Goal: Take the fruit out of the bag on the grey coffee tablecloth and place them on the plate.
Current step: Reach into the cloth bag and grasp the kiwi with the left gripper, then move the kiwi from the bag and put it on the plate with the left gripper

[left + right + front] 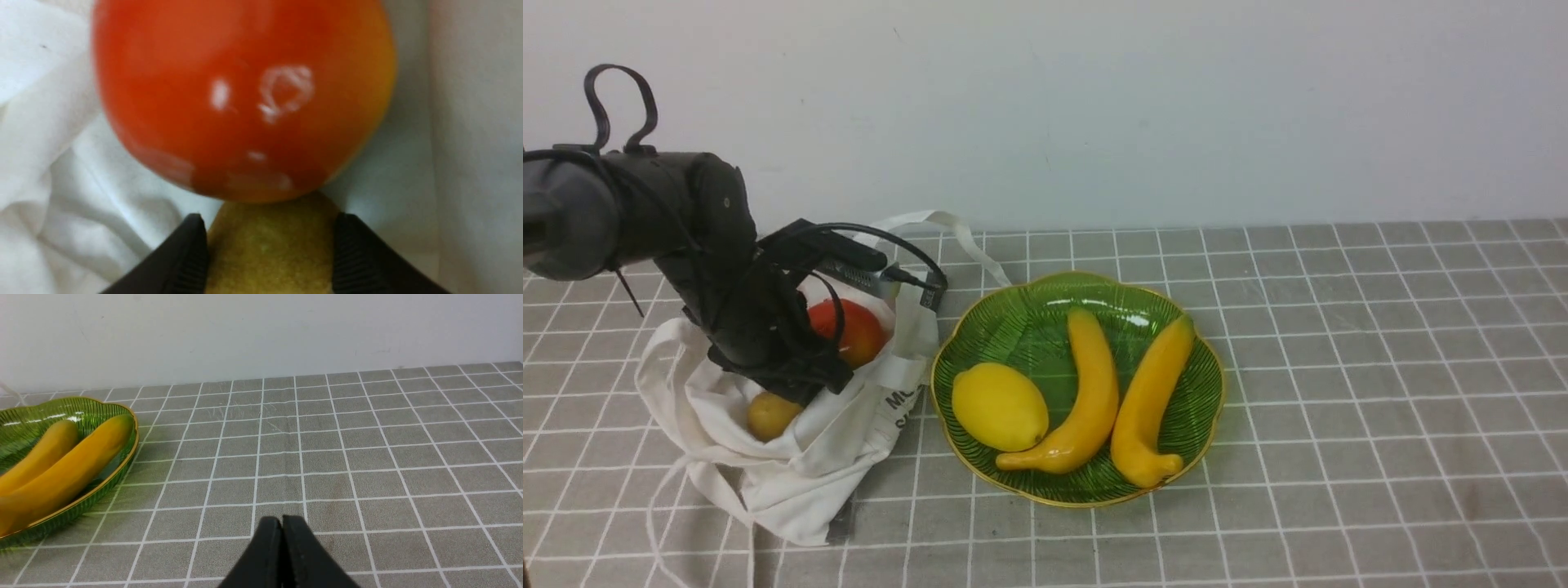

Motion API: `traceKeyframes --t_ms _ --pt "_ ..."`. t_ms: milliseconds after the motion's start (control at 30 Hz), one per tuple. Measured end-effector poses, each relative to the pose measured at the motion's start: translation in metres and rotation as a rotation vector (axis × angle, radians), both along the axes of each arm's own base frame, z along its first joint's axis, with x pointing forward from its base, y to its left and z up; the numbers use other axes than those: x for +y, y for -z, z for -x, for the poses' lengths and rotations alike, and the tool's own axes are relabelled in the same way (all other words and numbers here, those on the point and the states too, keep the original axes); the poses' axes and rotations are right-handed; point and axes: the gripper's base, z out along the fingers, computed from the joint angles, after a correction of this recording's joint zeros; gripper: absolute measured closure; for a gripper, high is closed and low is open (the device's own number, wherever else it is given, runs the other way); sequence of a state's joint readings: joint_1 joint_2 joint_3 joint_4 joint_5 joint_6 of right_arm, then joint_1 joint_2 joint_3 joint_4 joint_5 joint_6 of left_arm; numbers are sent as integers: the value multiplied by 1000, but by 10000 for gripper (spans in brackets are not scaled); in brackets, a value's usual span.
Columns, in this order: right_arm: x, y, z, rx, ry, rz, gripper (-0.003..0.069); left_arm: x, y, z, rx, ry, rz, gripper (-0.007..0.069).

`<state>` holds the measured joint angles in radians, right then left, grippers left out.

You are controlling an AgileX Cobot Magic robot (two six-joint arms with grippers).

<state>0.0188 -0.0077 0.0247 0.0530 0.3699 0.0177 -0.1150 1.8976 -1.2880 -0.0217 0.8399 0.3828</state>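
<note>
- The bag [792,474], slack on the cloth [1339,367] beside the plate [1029,327], could snag the left gripper [269,222] and lift with it.
- The plate already holds a lemon [999,407] and two bananas [1094,392], so an added fruit may roll off.
- The red fruit [854,335] touches the kiwi [768,416] and may tumble.
- The left gripper clamps the kiwi inside the bag, and that hold might slip.
- The wall [1094,106] is bare white, and the checked cloth lies flat.
- The right gripper [282,522] is closed on nothing.

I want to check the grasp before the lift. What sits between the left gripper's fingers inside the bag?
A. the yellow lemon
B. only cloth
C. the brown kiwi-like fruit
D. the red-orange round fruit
C: in the left wrist view the left gripper has a finger against each side of the brown kiwi-like fruit. The red-orange fruit lies just beyond it.
</note>
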Motion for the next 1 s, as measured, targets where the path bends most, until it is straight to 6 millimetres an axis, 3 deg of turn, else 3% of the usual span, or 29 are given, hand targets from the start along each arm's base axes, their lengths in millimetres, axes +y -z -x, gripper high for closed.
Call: traceKeyframes --t_ms 133,233,267,300,467,567,733,833,900,1000 --pt "0 0 0 0 0 0 673 3 -34 7 -71 -19 -14 272" --pt "0 0 0 0 0 0 673 6 -80 13 -196 -62 -9 272" --pt "0 0 0 0 0 0 673 6 -81 14 -199 -65 -9 272" --pt "0 0 0 0 0 0 673 7 -100 19 -244 -90 6 272" --pt "0 0 0 0 0 0 673 -1 -138 38 -298 -196 170 272" --pt "0 0 0 0 0 0 673 -10 -142 42 -270 -227 285 272" --pt "0 0 0 1 0 0 673 -60 -139 41 -221 -160 520 272" --pt "0 0 0 1 0 0 673 -96 -125 34 -239 -82 574 272" --pt "0 0 0 1 0 0 673 -107 -119 31 -249 -57 579 272" --pt "0 0 0 1 0 0 673 -138 -91 22 -271 -2 570 272"
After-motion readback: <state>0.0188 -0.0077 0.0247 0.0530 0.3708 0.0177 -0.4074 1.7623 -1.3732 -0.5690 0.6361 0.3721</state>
